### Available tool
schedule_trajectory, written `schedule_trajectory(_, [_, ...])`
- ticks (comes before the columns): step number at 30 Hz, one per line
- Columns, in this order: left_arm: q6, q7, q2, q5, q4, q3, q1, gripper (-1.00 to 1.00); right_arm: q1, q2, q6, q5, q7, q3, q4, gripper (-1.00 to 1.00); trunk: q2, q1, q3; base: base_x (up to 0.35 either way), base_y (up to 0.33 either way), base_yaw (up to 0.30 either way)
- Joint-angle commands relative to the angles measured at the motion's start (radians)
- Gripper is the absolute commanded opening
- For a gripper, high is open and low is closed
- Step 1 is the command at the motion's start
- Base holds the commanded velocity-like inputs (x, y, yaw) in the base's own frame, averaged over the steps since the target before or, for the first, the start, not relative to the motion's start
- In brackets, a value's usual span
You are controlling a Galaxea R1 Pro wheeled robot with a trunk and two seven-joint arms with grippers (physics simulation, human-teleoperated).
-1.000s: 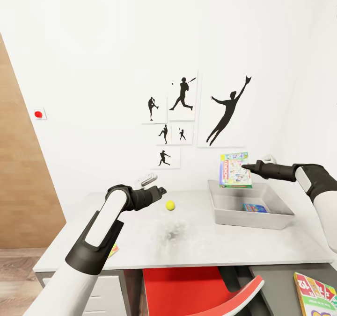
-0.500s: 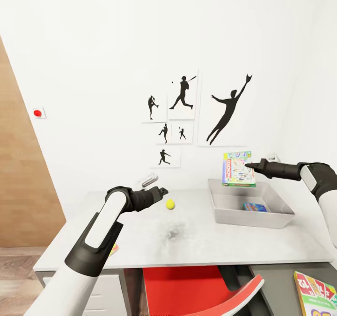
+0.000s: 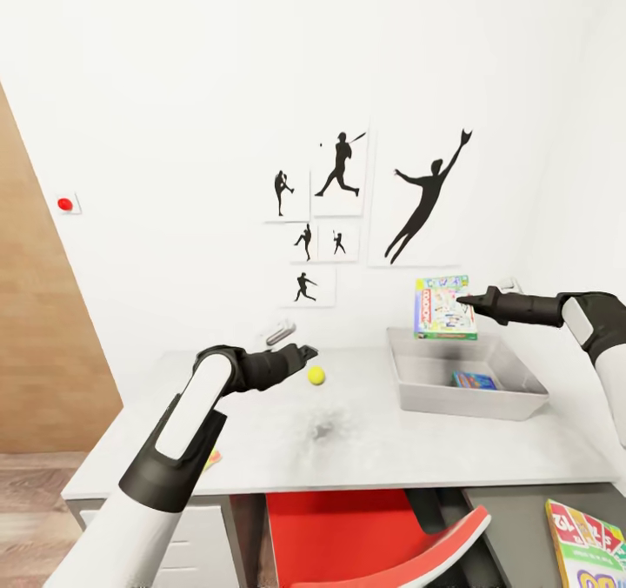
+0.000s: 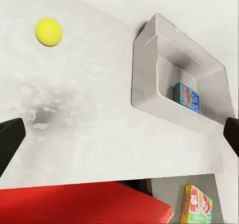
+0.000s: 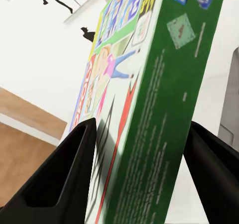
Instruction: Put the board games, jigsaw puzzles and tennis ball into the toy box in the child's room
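Head view: right gripper [image 3: 467, 300] holds the green-white-red board game [image 3: 444, 307] upright in the air, above the far edge of the toy box [image 3: 424, 385]. Red vertical band on the box front carries white lettering, too small to read. The right wrist view adds detail: both fingers [image 5: 62, 174] clamp the box by its faces, green side panel towards the camera, with small blue logos and a board diagram on it; print blurred, not legible.

Toy box sits on the light-grey table [image 3: 261, 440], towards its right end. The small blue board game [image 3: 474, 381] lies on the bin floor close to its front wall; the left wrist view shows it too [image 4: 187, 96], lettering unreadable.

Tennis ball [image 3: 316, 375] rests on the table, just beyond the left gripper [image 3: 306, 353]. Left wrist view: fingertips [image 4: 10, 139] spread wide apart, nothing between them, ball [image 4: 49, 31] well ahead.

Third board game [image 3: 588, 544], on the dark-grey desk section at lower right, shows a large "12". Red chair [image 3: 365, 537] tucked under the table.
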Motion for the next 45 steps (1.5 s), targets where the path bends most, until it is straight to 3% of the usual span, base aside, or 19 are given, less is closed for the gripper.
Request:
schedule_trajectory(1, [0.001, 0.000, 0.000, 0.024, -0.001, 0.003, -0.002, 1.00, -0.007, 0.000, 0.014, -0.003, -0.002, -0.002, 0.000, -1.00, -0.001, 0.000, -0.002, 0.000, 0.000, 0.000])
schedule_trajectory(6, [0.001, -0.034, 0.004, 0.079, -0.005, 0.014, 0.002, 1.00, -0.030, 0.001, 0.029, 0.030, -0.002, -0.002, 0.001, -1.00, -0.001, 0.000, -0.010, 0.000, 0.000, 0.000])
schedule_trajectory(15, [0.001, -0.056, 0.010, 0.115, -0.009, 0.045, 0.012, 1.00, -0.046, 0.009, 0.061, 0.119, 0.000, -0.002, -0.001, -1.00, -0.001, 0.000, -0.025, 0.000, 0.000, 0.000])
schedule_trajectory(33, [0.010, -0.059, 0.018, 0.124, -0.008, 0.060, 0.053, 1.00, -0.055, 0.008, 0.056, 0.154, 0.001, -0.002, -0.006, -1.00, -0.001, 0.000, -0.055, 0.000, 0.000, 0.000])
schedule_trajectory(45, [0.020, -0.057, 0.026, 0.123, -0.009, 0.071, 0.071, 1.00, -0.096, 0.010, 0.053, 0.179, 0.002, 0.000, -0.008, -1.00, -0.001, 0.000, -0.075, 0.000, 0.000, 0.000])
